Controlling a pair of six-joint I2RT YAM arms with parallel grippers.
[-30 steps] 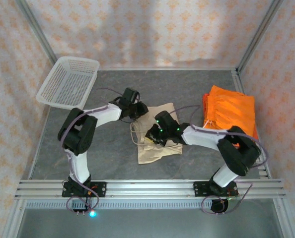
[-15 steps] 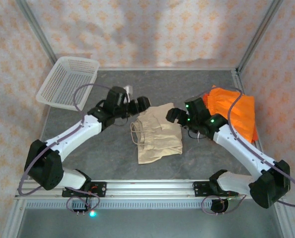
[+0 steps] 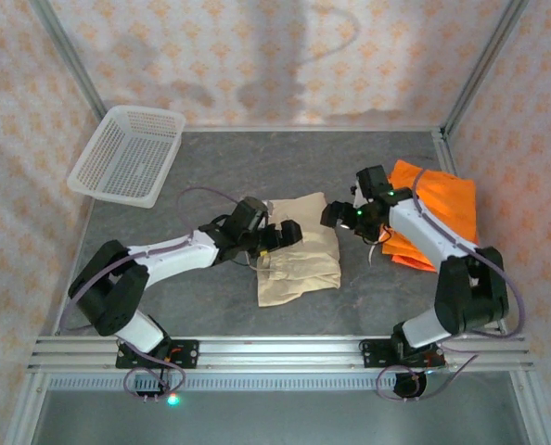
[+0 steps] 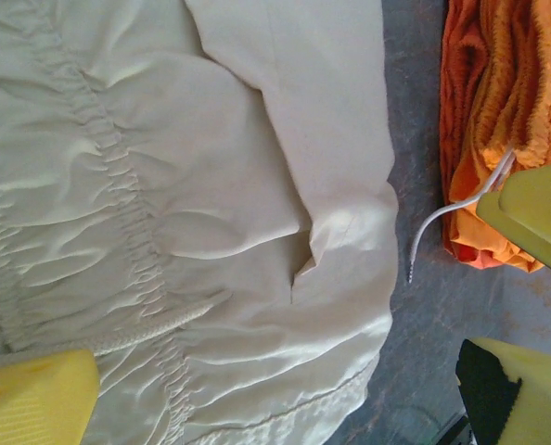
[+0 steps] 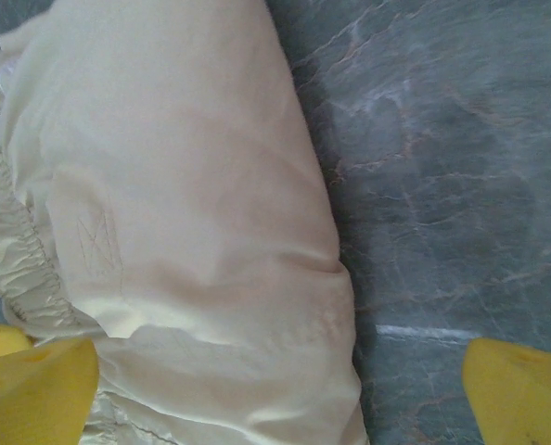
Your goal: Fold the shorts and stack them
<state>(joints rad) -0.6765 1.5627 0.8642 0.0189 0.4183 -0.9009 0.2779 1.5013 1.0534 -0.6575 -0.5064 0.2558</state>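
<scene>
Left gripper (image 3: 288,233) and right gripper (image 3: 334,216) wide, empty, low at 2 sides of cream shorts (image 3: 305,264).

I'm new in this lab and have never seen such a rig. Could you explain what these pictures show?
These are two robot arms bolted at the near edge of a grey table, each ending in two-finger jaws. The wide picture comes from a fixed camera above and behind them, with the left arm on the left and the right arm on the right. The two close-ups come from a camera on each wrist, looking down past that arm's own yellow fingertips. On the table lie beige shorts in the middle, a pile of orange shorts to the right and a white basket at the far left. Both pairs of jaws hang at the beige shorts, spread wide and holding nothing.
</scene>
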